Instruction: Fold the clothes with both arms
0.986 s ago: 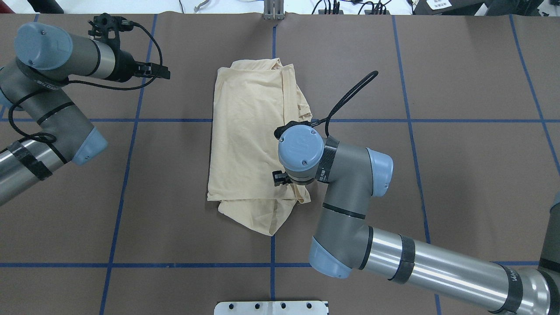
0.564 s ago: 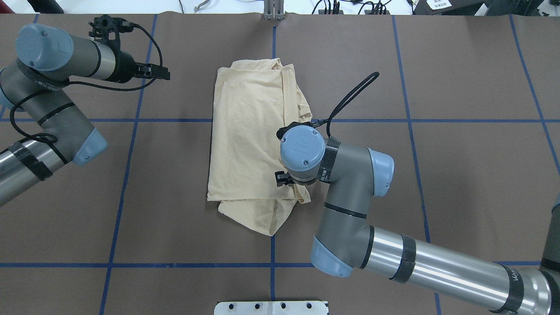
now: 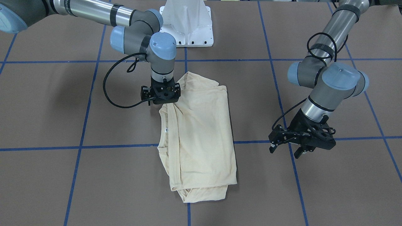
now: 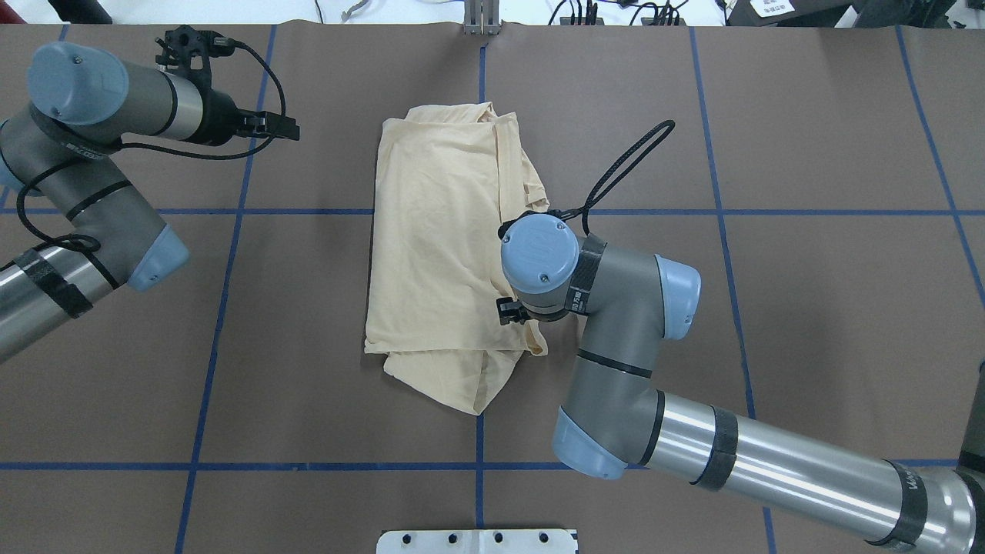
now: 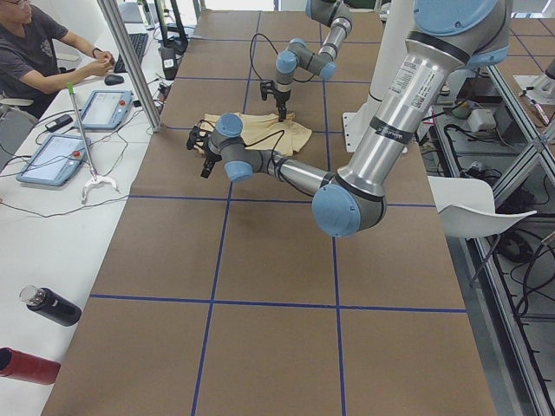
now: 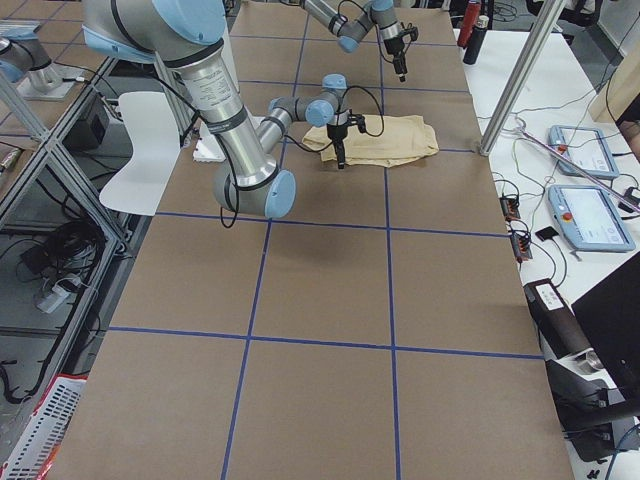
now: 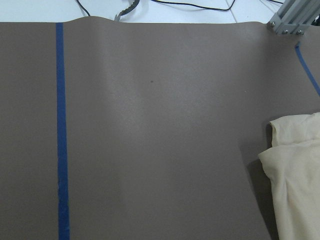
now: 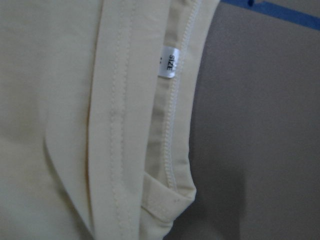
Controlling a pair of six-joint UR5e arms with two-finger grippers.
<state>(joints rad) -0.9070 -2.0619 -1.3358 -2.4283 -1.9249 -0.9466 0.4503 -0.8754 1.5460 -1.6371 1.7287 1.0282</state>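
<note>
Your right black gripper (image 3: 161,98) has shifted toward the collar-side edge of the folded cream-yellow T-shirt (image 4: 431,231); it is open and holds nothing. The left gripper (image 3: 285,151), fingers apart, hovers well aside over the free brown table (image 4: 808,308).

I see my right arm's wrist (image 4: 539,255) sliding a little to its own right across the T-shirt (image 4: 431,231), right gripper (image 3: 164,99) carried along, black cable loop (image 4: 631,161) swinging farther outward over the table.
</note>
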